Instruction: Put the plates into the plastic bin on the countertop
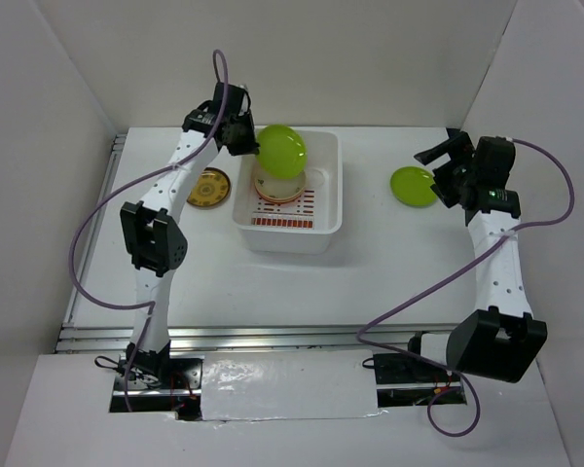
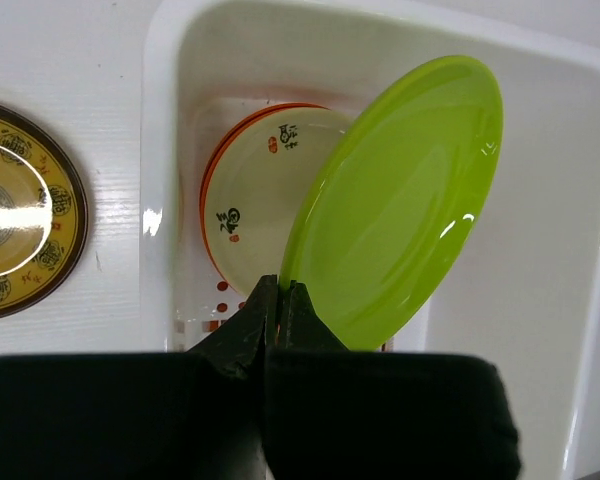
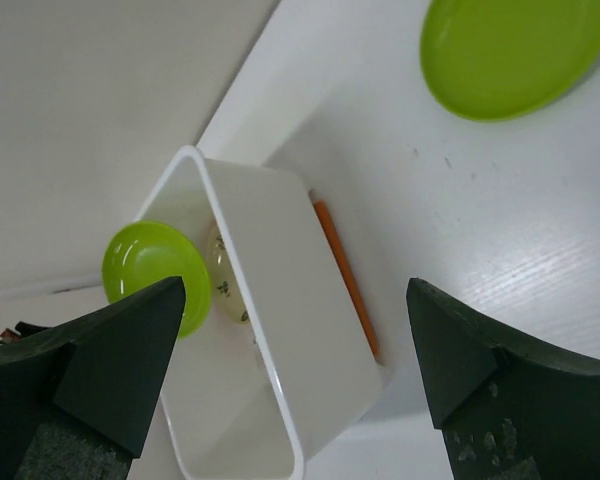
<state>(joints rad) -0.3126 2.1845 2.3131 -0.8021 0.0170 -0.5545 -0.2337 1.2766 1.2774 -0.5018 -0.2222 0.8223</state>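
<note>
A flat white desk (image 1: 419,272) carries everything, with a metal rail (image 1: 273,338) along its near edge. Past the middle of the desk stands a white rectangular plastic bin (image 1: 284,239) with rounded corners and rows of red slot marks on its base. Inside it, toward the left wall, a round cream plate (image 2: 260,190) with an orange-red rim and a few small dark and red marks lies flat. Just beside the bin's left wall, a round brown-and-gold patterned plate (image 1: 210,187) lies flat on the desk. Toward the desk's right edge, well apart from the bin, a glossy lime green round plate (image 1: 412,186) lies flat. The right gripper (image 1: 438,171) hovers at its right side, fingers (image 3: 480,380) spread wide and holding nothing. Over the far part of the bin, the left gripper (image 2: 278,300) has its fingers (image 2: 240,340) pinched shut on the rim of a second lime green plate (image 2: 400,200). This plate is smooth, shallow and shiny, held steeply tilted and overlapping the cream plate. Whether it touches the bin I cannot tell.
</note>
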